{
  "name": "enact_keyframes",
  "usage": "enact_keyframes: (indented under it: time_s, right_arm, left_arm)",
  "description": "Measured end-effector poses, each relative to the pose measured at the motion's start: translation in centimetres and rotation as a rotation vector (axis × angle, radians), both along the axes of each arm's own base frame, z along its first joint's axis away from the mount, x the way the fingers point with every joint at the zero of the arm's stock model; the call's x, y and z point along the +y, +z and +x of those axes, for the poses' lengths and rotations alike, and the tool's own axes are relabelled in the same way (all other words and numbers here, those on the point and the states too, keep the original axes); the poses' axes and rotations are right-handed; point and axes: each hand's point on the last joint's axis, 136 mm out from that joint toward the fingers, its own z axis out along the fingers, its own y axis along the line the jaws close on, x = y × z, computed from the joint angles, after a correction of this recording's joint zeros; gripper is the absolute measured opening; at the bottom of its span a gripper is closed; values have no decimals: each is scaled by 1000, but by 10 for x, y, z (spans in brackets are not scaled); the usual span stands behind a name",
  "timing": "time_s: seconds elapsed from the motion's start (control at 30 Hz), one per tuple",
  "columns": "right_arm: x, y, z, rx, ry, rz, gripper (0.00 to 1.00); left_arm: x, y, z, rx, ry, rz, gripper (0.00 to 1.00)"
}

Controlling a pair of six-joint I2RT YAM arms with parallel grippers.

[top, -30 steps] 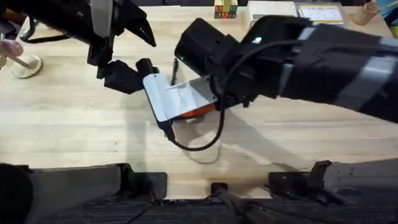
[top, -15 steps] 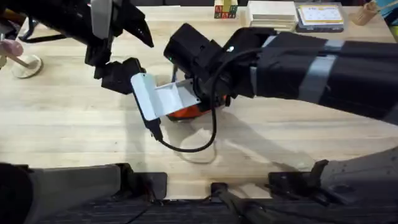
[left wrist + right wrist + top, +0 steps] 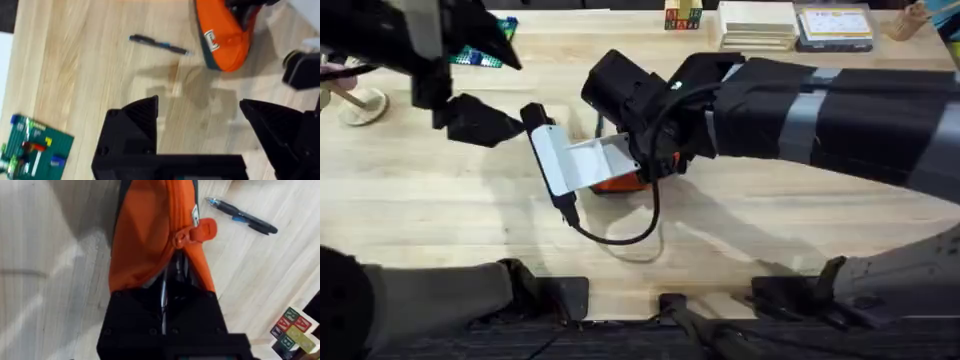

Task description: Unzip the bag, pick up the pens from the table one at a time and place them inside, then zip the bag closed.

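The orange bag (image 3: 625, 183) lies mid-table, mostly under my right wrist; its zipper is partly open, with the orange pull (image 3: 200, 230) off to one side. My right gripper (image 3: 164, 287) is at the bag's (image 3: 145, 235) open mouth, shut on the thin silver-grey pen (image 3: 163, 292), which points into the dark opening. The black pen (image 3: 242, 216) lies on the table beside the bag, just beyond it from me. My left gripper (image 3: 200, 125) hovers open and empty, left of the bag (image 3: 225, 35) and well apart from it, with the black pen (image 3: 157, 44) ahead of it.
A green toy board (image 3: 480, 55) lies at the back left. Coloured blocks (image 3: 682, 15) and a stack of books (image 3: 758, 22) sit along the far edge. A black cable (image 3: 620, 235) hangs in a loop above the table in front of the bag.
My left arm has pulled back to the left, away from the bag. My right gripper has shifted a little left and stays over the bag's opening.
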Motion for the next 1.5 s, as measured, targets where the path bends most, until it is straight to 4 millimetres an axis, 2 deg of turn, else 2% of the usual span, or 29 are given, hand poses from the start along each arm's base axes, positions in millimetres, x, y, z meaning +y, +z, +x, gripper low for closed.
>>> enact_keyframes:
  time_s: [0.23,0.27,0.43,0.47,0.5,0.7,0.9,1.03,1.3,1.33,1.37,1.4,1.5]
  right_arm:
    - [2,-1,-4,22,6,12,33]
    - [2,-1,-4,25,-1,15,110]
    - [4,-1,-4,30,-21,31,831]
    - [4,-1,-4,30,-26,34,950]
    - [4,-1,-4,31,-32,36,984]
    - [1,0,-1,25,-111,43,998]
    - [-4,0,2,13,-204,44,998]
    - [-9,6,2,15,-276,63,998]
    - [-18,50,-18,127,-421,207,997]
    - [-21,65,-22,186,-478,284,997]
    - [-23,70,-23,202,-496,306,997]
    - [-27,81,-21,221,-540,359,997]
    - [-30,89,-20,229,-567,393,997]
  left_arm:
    - [16,0,0,-27,16,13,994]
    - [16,0,0,-29,15,12,994]
    - [13,1,1,-33,6,-9,994]
    - [13,-1,2,-28,6,-14,994]
    - [13,-3,3,-21,5,-18,994]
    - [15,-14,8,21,4,-38,994]
    - [19,-14,17,-23,4,-20,994]
    - [18,-13,16,-21,6,-34,994]
    - [13,-11,18,-28,1,-53,993]
    - [5,-10,21,-23,-1,-59,993]
    - [3,-10,24,-23,3,-60,993]
    - [-6,-10,36,-23,39,-56,993]
    - [-14,-11,52,-11,112,-41,993]
